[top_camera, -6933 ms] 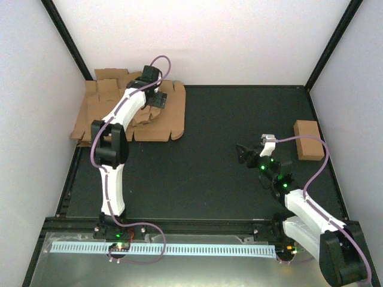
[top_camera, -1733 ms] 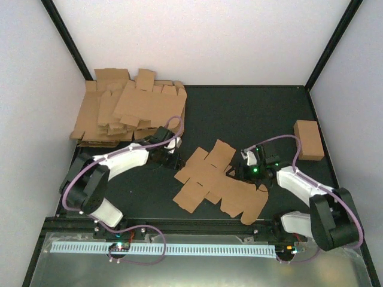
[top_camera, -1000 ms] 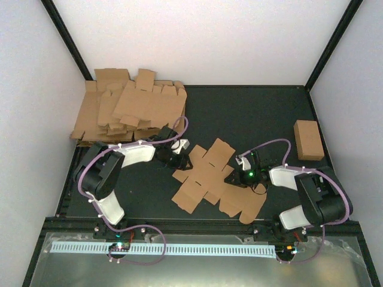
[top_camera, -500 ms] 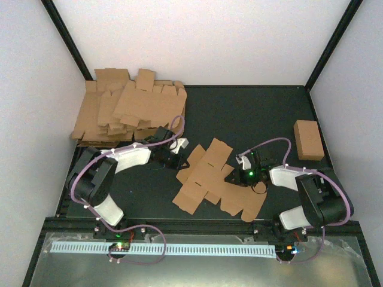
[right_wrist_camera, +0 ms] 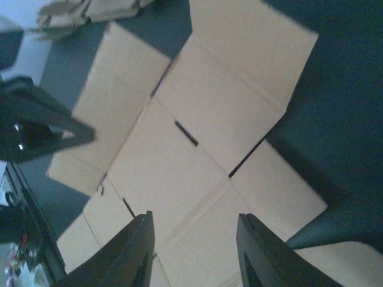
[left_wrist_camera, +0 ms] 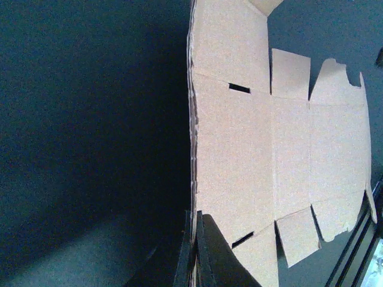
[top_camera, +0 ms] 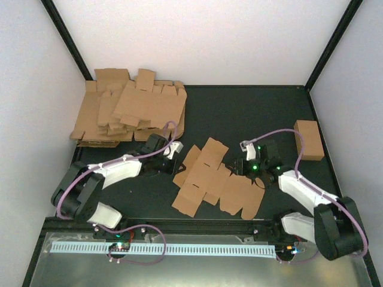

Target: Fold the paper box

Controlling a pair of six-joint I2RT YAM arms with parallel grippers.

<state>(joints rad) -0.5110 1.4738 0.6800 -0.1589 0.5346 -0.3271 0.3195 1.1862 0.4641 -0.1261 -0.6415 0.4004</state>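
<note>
- My left gripper (left_wrist_camera: 195,222): one. Its jaws stood apart a second ago and are now clamped flat on the left edge of the paper box (top_camera: 212,179), which runs straight down between the fingers in the left wrist view
- My right gripper (right_wrist_camera: 192,218): one. Its jaws are parted with nothing between them, and it hovers over the right side of the same sheet. Half a second ago it sat lower and closer in on the card; it has since drawn back toward the right
- Paper box: one single die-cut blank, lying spread out on the dark table (top_camera: 251,113) between my two arms in the near middle. Panels, rounded flaps and two short slits all show, and the left side panel is already tilted up
- What the change means, as I judge it: the sheet is now anchored on one side, so my free right gripper can push a panel up along a crease. Folding proper has just begun
- Folded cardboard box (top_camera: 308,139): one, closed, at the right edge of the table, well apart from the blank
- Heap of flat cardboard blanks (top_camera: 128,110): one heap in the far left corner; number of sheets cannot be told
</note>
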